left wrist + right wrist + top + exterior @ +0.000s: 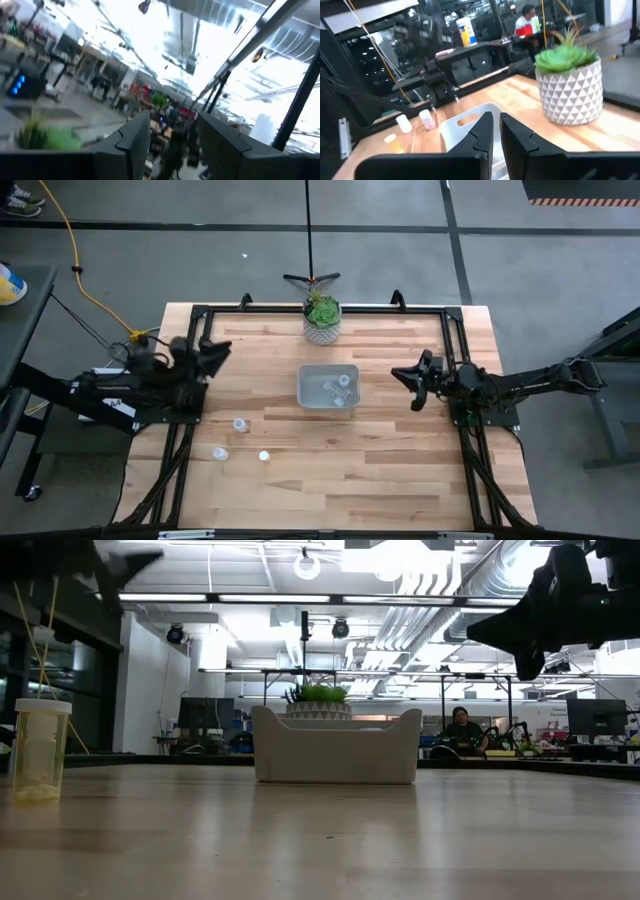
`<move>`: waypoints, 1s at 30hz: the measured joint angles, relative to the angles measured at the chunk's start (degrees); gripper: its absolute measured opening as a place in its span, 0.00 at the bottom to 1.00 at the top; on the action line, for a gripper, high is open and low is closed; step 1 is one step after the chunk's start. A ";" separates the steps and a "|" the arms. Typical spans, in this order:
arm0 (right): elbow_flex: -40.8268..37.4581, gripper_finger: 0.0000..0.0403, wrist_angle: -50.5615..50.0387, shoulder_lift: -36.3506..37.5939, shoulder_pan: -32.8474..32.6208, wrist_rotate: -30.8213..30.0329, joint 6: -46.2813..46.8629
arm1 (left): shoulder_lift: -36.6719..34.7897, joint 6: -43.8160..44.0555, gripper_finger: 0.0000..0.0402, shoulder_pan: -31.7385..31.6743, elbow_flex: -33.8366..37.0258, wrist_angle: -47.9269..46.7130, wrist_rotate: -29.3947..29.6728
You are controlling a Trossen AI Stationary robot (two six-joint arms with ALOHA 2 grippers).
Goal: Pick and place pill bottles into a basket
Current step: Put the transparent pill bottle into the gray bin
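The light-grey basket stands mid-table with a few whitish pill bottles inside. It also shows in the low view and the right wrist view. Three more bottles stand on the wood at the near left. One yellowish bottle stands upright close to the low camera. My left gripper is open and empty, raised over the table's left edge and tipped upward. My right gripper hovers right of the basket, its fingers shut and empty.
A white patterned pot with a green plant stands just beyond the basket, near the far edge. A black frame runs round the tabletop. Bare wood lies in front of the basket and at the near right.
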State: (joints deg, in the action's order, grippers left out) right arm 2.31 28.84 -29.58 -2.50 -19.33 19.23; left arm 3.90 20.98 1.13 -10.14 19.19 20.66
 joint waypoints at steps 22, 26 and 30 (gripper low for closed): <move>0.00 0.05 -1.54 0.01 -0.02 -0.04 0.11 | 55.82 0.96 0.81 0.02 -54.26 -78.63 -25.45; -0.02 0.05 -2.93 0.00 -0.02 0.27 0.21 | 61.54 2.42 0.81 0.04 -53.13 -87.16 -29.87; -0.02 0.05 -3.48 0.00 -0.02 0.28 0.23 | 65.01 3.42 0.81 0.02 -50.12 -88.86 -31.70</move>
State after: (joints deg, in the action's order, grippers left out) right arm 2.28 25.36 -29.58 -2.52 -19.05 19.46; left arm 68.90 24.40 1.15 -60.26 -69.68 -11.03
